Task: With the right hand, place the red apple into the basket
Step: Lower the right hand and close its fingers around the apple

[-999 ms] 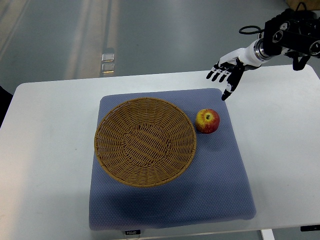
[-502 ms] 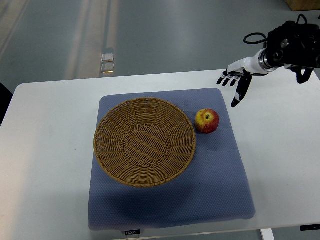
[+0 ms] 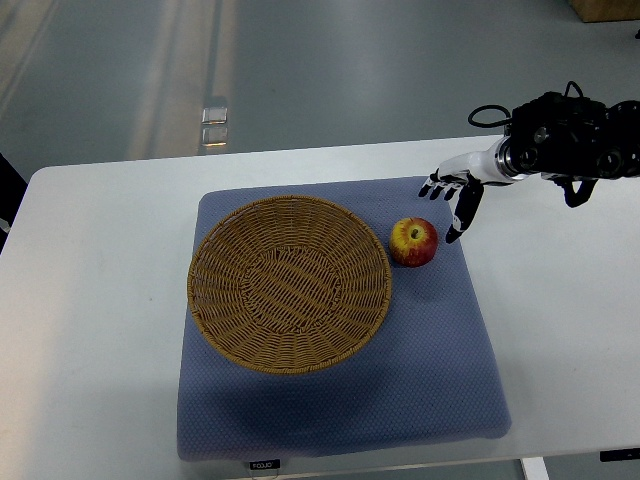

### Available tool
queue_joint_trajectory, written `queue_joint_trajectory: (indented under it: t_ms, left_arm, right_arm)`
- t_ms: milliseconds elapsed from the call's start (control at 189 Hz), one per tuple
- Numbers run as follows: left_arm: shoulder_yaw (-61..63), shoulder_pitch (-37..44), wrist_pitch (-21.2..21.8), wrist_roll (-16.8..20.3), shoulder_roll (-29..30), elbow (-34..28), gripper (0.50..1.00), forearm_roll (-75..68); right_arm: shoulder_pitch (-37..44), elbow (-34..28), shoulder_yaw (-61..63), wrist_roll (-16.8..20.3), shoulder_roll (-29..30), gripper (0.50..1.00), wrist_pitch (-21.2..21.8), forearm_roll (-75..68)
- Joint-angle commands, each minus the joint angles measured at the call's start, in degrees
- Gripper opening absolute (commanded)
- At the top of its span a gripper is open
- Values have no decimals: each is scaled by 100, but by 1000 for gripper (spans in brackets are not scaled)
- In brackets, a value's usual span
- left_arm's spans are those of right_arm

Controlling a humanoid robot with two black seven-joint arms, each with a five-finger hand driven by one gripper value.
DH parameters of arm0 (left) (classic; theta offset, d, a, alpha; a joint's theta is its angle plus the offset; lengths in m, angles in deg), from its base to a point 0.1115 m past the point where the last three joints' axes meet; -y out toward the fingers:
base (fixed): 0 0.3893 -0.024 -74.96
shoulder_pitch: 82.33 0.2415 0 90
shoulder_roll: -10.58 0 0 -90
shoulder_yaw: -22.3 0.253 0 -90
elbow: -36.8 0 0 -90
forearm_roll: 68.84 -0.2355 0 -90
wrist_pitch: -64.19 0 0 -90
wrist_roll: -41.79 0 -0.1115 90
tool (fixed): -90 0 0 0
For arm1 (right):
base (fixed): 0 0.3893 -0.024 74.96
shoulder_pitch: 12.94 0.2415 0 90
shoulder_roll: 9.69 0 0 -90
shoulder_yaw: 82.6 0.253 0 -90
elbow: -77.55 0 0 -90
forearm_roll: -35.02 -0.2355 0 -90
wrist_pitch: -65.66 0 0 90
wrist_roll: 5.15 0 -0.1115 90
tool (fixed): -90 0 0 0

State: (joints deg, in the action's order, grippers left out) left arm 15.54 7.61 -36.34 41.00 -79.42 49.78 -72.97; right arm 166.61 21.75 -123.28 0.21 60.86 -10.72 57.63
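White table (image 3: 90, 300), blue mat (image 3: 420, 380). Wicker basket (image 3: 289, 284) holds nothing. Apple (image 3: 414, 241) sits on mat just right of basket. Right hand (image 3: 453, 198) near apple, fingers spread, gripping nothing.

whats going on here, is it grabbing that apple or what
Not yet. The robot's right hand reaches in from the right with its fingers spread, just to the right of the red apple and holding nothing. The apple sits on the blue mat right beside the rim of the empty wicker basket, on a white table. The left arm is out of view. The apple has not been picked up, so placing it in the basket is all still to do.
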Motion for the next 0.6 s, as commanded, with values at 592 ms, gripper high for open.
queue_joint_trajectory:
  t_ms: [592]
  left_arm:
    - [0, 5, 6, 0, 0, -50, 1000, 9]
  right_arm:
    - [-307, 52, -36, -8, 345, 919, -210, 94]
